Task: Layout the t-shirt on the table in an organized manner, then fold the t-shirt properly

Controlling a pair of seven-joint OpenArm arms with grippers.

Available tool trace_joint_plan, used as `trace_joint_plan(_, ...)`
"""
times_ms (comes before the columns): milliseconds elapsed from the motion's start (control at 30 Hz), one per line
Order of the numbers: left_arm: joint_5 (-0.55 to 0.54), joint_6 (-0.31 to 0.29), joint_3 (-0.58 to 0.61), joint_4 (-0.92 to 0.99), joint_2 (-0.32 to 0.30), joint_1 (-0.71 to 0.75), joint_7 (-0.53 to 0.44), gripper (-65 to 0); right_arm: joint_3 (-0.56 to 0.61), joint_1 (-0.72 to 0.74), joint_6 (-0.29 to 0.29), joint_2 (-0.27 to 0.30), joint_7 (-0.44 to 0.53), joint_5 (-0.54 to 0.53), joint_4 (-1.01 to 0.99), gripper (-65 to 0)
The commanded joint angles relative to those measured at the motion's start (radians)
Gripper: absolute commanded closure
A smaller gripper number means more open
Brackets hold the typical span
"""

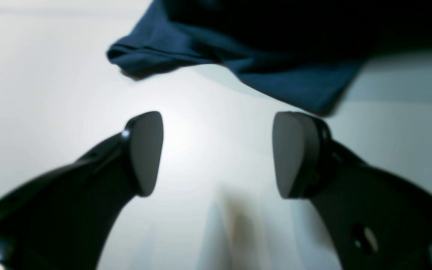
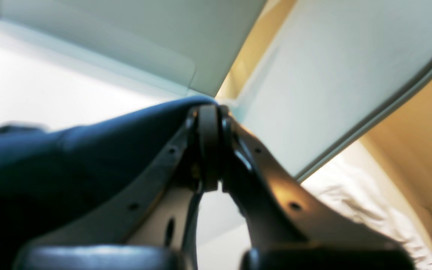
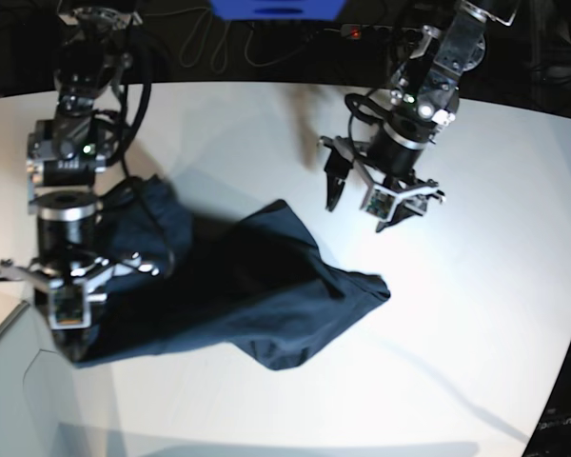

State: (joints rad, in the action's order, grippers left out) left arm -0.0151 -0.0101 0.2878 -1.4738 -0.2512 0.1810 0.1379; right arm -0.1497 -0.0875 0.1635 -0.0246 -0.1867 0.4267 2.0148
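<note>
The dark navy t-shirt (image 3: 257,295) lies crumpled on the white table (image 3: 485,314), bunched from the left side toward the middle. My right gripper (image 3: 71,350) is at the shirt's lower left corner, shut on a pinch of the cloth. In the right wrist view the fingertips (image 2: 210,112) press together on a navy fold, and the t-shirt (image 2: 51,157) trails to the left. My left gripper (image 3: 364,211) is open and empty, above the table beyond the shirt's upper right edge. In the left wrist view the left gripper (image 1: 219,153) spreads wide over bare table, with the t-shirt's edge (image 1: 276,75) just ahead.
The table's curved edge (image 2: 388,97) runs close to my right gripper, with cream flooring and pale crumpled cloth (image 2: 369,202) below. A grey panel (image 3: 19,390) lies at the lower left. A blue object (image 3: 276,8) and cables sit beyond the far edge.
</note>
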Motion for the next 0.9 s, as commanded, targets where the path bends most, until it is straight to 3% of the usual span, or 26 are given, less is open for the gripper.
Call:
trace_joint_plan(0, 0.0, 0.003, -0.002, -0.006, 0.013, -0.013, -0.025, -43.9, -0.032, 0.027, -0.011, 0.002, 0.025, -0.001, 0.016, 0.0)
trace_joint_plan(200, 0.0, 0.003, 0.0, 0.028, 0.029, -0.056, -0.025, -43.9, -0.178, 0.121, -0.012, 0.002, 0.023, -0.002, 0.002, 0.0)
trace_joint_plan(400, 0.0, 0.003, 0.003, 0.028, 0.069, -0.068, -0.025, -43.9, -0.252, 0.174, -0.012, 0.002, 0.023, -0.002, -0.05, 0.0)
trace_joint_plan(667, 0.002, 0.003, 0.07, 0.126, 0.12, -0.094, -0.024, -43.9, -0.267, 0.205, -0.012, 0.002, 0.028, -0.002, -0.121, 0.0)
trace_joint_plan(867, 0.002, 0.003, 0.089, 0.253, 0.198, -0.14, -0.024, -43.9, -0.265, 0.205, -0.011, 0.002, 0.029, -0.004, -0.151, 0.0)
